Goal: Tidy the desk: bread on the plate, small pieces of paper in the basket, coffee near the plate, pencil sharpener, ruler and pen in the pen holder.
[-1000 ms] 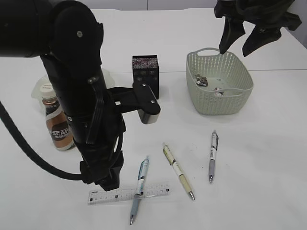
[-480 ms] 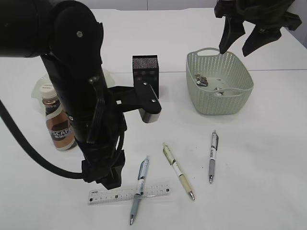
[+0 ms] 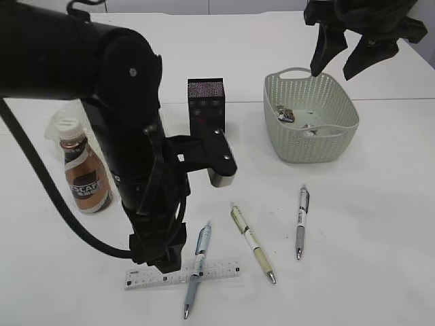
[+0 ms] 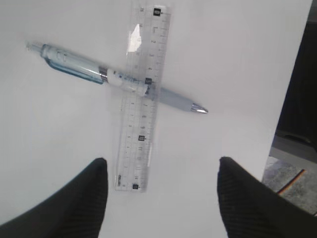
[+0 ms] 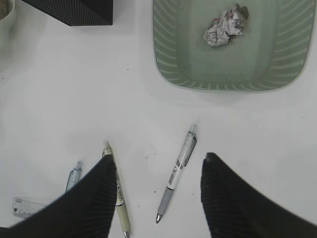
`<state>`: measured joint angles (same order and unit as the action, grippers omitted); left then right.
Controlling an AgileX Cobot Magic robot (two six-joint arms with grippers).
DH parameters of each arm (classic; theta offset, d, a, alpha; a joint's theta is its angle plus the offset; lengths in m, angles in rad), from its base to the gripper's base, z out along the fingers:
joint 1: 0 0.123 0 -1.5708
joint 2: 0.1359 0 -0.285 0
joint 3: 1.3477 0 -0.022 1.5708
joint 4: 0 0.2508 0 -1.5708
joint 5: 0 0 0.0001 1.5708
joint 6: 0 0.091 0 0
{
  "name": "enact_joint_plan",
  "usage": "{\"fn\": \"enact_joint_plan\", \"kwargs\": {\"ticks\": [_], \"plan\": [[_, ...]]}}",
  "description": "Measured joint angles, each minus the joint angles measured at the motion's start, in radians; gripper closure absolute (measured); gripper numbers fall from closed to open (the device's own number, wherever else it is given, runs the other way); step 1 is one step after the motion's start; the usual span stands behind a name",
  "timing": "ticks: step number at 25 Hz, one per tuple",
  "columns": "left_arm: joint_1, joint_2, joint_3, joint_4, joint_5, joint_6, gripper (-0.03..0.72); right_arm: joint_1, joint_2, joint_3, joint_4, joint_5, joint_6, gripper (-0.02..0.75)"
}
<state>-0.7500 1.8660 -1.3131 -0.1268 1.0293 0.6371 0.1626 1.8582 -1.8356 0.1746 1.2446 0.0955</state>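
A clear ruler (image 3: pixel 182 275) lies at the table's front, crossed by a blue pen (image 3: pixel 197 268). In the left wrist view the ruler (image 4: pixel 141 99) and the blue pen (image 4: pixel 79 67) lie just ahead of my left gripper (image 4: pixel 161 166), which is open and empty above the table. A yellow-green pen (image 3: pixel 253 242) and a grey pen (image 3: pixel 301 221) lie to the right. The black pen holder (image 3: pixel 206 102) stands at the back middle. My right gripper (image 3: pixel 334 73) is open and empty, high over the basket (image 3: pixel 309 146), which holds crumpled paper (image 5: pixel 225 25). No sharpener shows.
A brown coffee bottle (image 3: pixel 83 173) stands at the left. My left arm hides what lies behind it, including most of the plate area. The right wrist view shows the grey pen (image 5: pixel 178 171) and the yellow-green pen (image 5: pixel 120 208) on bare white table below the basket (image 5: pixel 223 87).
My left arm has moved right and lower, bringing its gripper closer to the ruler and blue pen. The right arm has not moved.
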Motion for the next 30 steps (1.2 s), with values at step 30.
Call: {"fn": "enact_joint_plan", "kwargs": {"ticks": [30], "plan": [[0.0,0.212,0.0,0.033,-0.146,0.077,0.18,0.0,0.0,0.0,-0.002,0.0,0.0,0.336]]}}
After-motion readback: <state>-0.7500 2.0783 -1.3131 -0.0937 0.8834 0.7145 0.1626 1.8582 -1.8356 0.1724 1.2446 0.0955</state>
